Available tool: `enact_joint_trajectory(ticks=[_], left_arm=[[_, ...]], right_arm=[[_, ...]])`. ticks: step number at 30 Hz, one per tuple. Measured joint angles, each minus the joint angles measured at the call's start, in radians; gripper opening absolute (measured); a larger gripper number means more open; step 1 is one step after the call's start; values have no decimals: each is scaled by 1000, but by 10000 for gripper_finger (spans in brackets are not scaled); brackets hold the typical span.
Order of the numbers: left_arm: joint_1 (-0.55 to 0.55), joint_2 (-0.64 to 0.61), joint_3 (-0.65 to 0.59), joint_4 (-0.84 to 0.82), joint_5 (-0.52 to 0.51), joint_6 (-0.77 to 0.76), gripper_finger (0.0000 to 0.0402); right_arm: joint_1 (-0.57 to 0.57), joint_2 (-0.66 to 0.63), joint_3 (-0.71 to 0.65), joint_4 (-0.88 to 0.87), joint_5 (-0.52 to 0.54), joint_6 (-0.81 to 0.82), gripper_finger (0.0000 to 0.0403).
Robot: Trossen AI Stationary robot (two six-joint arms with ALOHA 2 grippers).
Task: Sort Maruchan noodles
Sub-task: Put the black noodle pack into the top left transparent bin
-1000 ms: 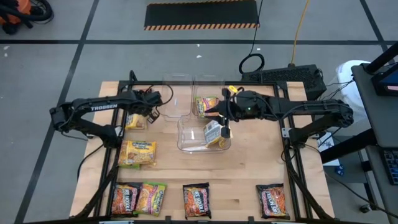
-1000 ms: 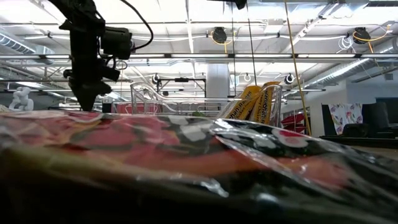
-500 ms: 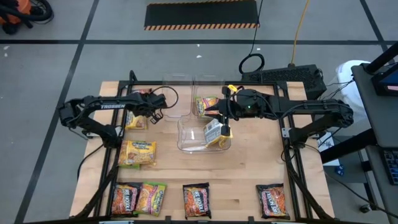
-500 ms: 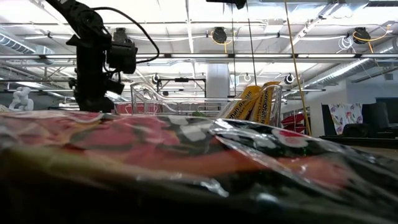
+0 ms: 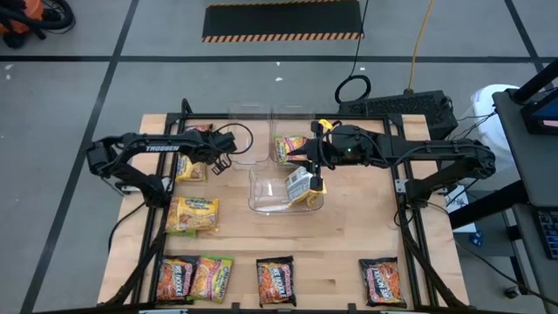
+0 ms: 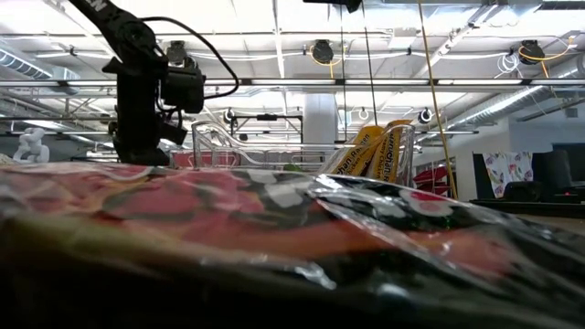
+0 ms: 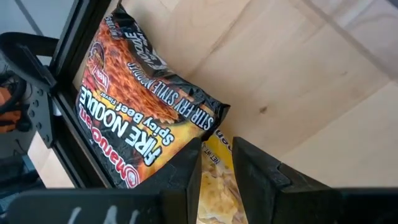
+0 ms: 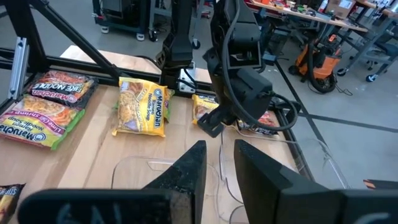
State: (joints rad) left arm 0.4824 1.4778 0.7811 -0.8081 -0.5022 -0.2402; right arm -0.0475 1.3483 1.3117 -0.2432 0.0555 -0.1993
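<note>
Near edge of the wooden table (image 5: 349, 235): four Maruchan packets lie flat in a row, apart from one another except the left pair. From the left: an orange-red packet (image 5: 175, 278) touching a lime-green packet (image 5: 213, 277), then a dark packet (image 5: 275, 281) at centre, then a second dark packet (image 5: 381, 280) toward the right corner. The centre packet fills the foreground of the low view. Bare board lies between this row and the middle of the table, widest on the right half.

Middle zone: a yellow packet (image 5: 193, 215) lies flat beside the left frame rail, clear of the bins. A clear bin (image 5: 261, 192) at centre holds a yellow packet (image 5: 300, 185) standing tilted against its right wall. The right gripper (image 5: 316, 172) hangs over that wall, well above this packet; its fingers (image 8: 186, 180) stand a narrow gap apart with nothing seen between them.

Far zone: the left gripper (image 5: 215, 162) sits low beside a small yellow packet (image 5: 190, 168) at the left rail. Its fingers (image 7: 186, 174) are slightly parted and empty, poised over a Fire Noodle packet (image 7: 134, 121) overlapping a yellow one (image 7: 217, 180). Two further clear bins (image 5: 248, 144) stand along the far edge; the right one holds a lime-green packet (image 5: 290, 148).
</note>
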Motion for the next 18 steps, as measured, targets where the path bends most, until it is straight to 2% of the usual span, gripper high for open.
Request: enact_joint_trajectory(ticks=[18], left_arm=[[23,84,-1,30,-30,3,97]], right_arm=[[-8,0,0,0,0,-8,77]])
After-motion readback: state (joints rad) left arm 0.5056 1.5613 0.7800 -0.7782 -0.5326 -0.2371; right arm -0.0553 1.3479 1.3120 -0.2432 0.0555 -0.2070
